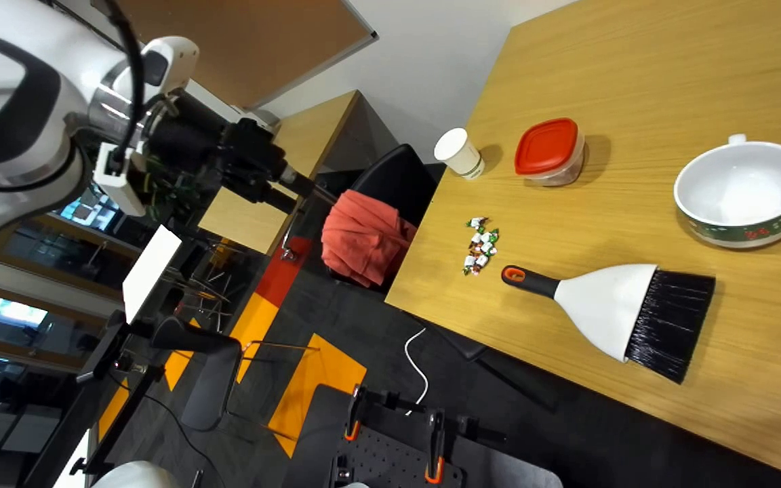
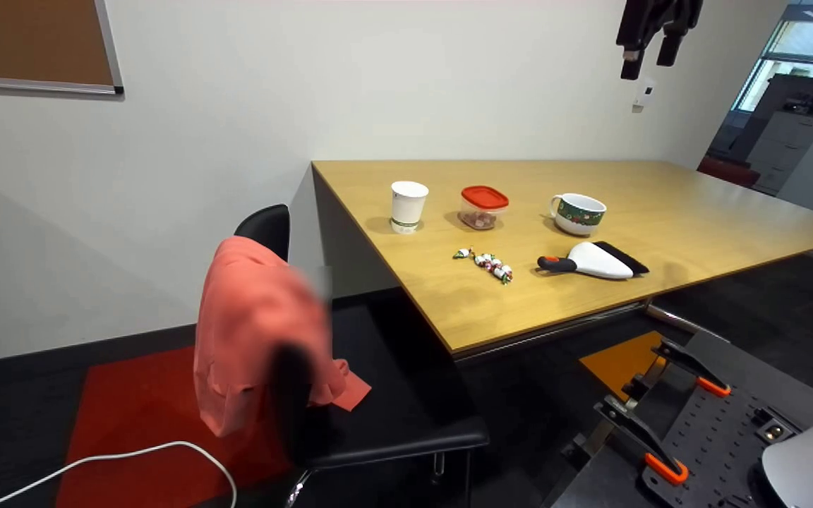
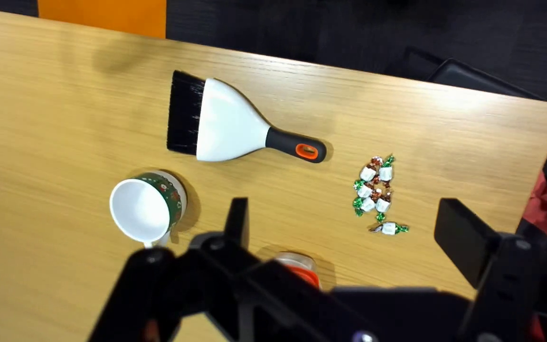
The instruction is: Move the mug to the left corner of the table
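hovering high over table [image 2: 724,212], gripper [image 3: 342,225] w/ jaws wide apart, mug [image 2: 579,214] upright nr brush [image 2: 597,261]

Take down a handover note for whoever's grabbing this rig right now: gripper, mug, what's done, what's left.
Gripper: open, empty, raised above the table.
Mug: upright on the table, apart from the brush but near its bristles, away from every corner in view.
Done: nothing yet; the mug is neither gripped nor at a corner.
To do: grasp the mug, carry it to the left corner, release. Settle first which corner counts as left; the pictures don't say.
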{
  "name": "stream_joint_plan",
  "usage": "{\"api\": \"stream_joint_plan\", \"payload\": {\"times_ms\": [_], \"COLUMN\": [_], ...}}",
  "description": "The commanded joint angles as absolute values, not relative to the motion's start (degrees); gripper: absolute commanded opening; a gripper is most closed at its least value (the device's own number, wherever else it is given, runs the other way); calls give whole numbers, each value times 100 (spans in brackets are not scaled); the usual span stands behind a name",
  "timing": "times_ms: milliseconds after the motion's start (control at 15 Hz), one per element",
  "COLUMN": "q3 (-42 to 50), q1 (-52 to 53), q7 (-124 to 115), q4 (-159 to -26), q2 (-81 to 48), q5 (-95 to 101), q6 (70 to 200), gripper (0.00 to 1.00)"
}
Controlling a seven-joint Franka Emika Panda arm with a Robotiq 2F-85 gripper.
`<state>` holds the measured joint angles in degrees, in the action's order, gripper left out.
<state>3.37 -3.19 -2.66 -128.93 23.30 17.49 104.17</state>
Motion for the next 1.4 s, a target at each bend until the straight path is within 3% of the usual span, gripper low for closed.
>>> {"api": "stream_joint_plan", "payload": {"times_ms": [0, 667, 1333], "q3": [834, 733, 1514], "q1": [-494, -553, -868], "q7": [647, 543, 2318], "q4": [-12712, -12826, -11986], "q2": [1954, 2003, 305], "q5": [1599, 1659, 1412], "q6": [10755, 10681, 11368], "gripper": [100, 100, 100]}}
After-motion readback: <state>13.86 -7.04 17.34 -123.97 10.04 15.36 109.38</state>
